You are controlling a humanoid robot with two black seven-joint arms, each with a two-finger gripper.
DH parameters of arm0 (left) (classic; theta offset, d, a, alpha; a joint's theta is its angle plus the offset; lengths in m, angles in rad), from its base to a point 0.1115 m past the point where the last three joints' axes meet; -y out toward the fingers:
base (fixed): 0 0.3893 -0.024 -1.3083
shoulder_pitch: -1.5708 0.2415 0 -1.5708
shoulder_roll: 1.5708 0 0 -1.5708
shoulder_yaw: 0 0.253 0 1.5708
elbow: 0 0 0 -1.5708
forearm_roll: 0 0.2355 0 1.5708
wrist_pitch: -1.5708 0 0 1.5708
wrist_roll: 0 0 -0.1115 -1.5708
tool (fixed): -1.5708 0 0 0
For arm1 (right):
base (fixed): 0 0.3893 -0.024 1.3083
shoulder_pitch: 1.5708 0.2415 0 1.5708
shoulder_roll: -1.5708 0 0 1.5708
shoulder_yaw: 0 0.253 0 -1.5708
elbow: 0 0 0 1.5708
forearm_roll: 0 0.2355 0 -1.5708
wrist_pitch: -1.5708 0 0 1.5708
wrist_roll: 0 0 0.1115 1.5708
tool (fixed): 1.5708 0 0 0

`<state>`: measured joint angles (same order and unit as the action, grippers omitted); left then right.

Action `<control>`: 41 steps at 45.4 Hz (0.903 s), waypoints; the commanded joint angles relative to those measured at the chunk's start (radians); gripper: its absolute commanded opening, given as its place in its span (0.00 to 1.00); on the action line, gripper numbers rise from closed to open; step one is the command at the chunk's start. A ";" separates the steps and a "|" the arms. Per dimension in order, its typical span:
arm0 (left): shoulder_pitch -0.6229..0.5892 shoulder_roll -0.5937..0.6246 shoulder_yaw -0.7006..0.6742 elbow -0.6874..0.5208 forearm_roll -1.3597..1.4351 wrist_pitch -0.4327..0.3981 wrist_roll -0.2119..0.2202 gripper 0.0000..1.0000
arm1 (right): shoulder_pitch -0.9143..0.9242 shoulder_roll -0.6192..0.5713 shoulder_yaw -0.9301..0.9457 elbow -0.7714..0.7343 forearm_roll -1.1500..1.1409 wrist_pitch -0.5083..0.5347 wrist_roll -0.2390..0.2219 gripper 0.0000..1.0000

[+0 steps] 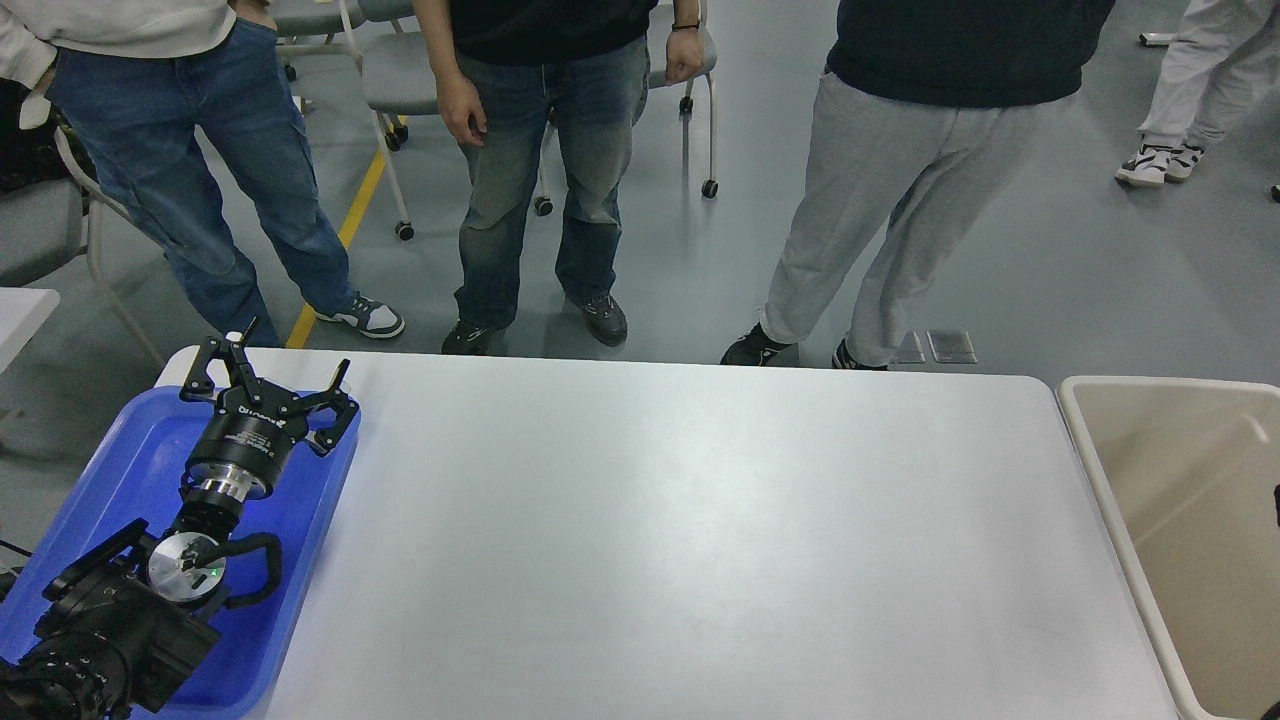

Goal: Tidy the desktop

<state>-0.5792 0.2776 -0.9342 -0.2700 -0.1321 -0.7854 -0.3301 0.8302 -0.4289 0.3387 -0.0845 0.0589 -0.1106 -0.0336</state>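
Observation:
The desktop (680,540) is a large white tabletop with rounded corners, and nothing lies on its bare surface. My left gripper (270,375) is open and empty, its fingers spread above the far end of the blue tray (130,450) at the table's left edge. My right gripper is out of view; only a dark sliver shows at the right edge of the frame over the beige bin (1180,500). The bin's visible part holds nothing.
Three people stand just beyond the far table edge, one in grey trousers (870,220) closest. Rolling chairs (400,80) stand behind them. A small white table corner (20,310) shows at the left.

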 commanded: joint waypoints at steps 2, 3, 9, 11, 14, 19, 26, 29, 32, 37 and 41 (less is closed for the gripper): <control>-0.001 0.000 0.000 0.000 0.000 0.000 0.000 1.00 | 0.086 -0.019 0.158 0.003 0.099 0.008 -0.006 1.00; 0.001 0.000 0.000 0.000 0.000 0.000 -0.001 1.00 | 0.096 -0.018 0.174 0.003 0.107 0.009 -0.006 1.00; -0.001 0.000 0.000 0.000 0.000 0.000 0.000 1.00 | 0.153 -0.002 0.218 0.011 0.121 0.009 -0.008 1.00; 0.001 0.000 0.000 0.000 0.000 0.000 -0.001 1.00 | 0.167 0.009 0.223 0.015 0.121 0.012 -0.008 1.00; -0.001 0.000 0.000 0.000 0.000 0.000 0.000 1.00 | 0.185 0.016 0.232 0.038 0.121 0.031 -0.008 1.00; 0.001 0.000 0.000 0.000 -0.001 0.000 -0.001 1.00 | 0.191 0.015 0.252 0.078 0.122 0.118 -0.008 1.00; 0.001 0.000 0.000 0.000 0.000 0.000 -0.001 1.00 | 0.193 0.016 0.286 0.114 0.121 0.319 -0.006 1.00; 0.001 0.000 0.000 0.000 0.000 0.000 -0.001 1.00 | 0.195 0.016 0.299 0.146 0.121 0.405 -0.006 1.00; -0.001 0.000 0.000 0.002 0.000 0.000 0.000 1.00 | 0.195 0.016 0.299 0.186 0.121 0.453 -0.006 1.00; 0.001 0.000 0.000 0.000 0.000 0.000 0.000 1.00 | 0.193 0.016 0.289 0.258 0.119 0.493 -0.006 1.00; -0.001 0.000 0.000 0.000 0.000 0.000 -0.001 1.00 | 0.193 0.015 0.286 0.313 0.119 0.508 -0.005 1.00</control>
<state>-0.5792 0.2776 -0.9342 -0.2699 -0.1320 -0.7854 -0.3310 1.0187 -0.4138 0.6177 0.0983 0.1773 0.2743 -0.0403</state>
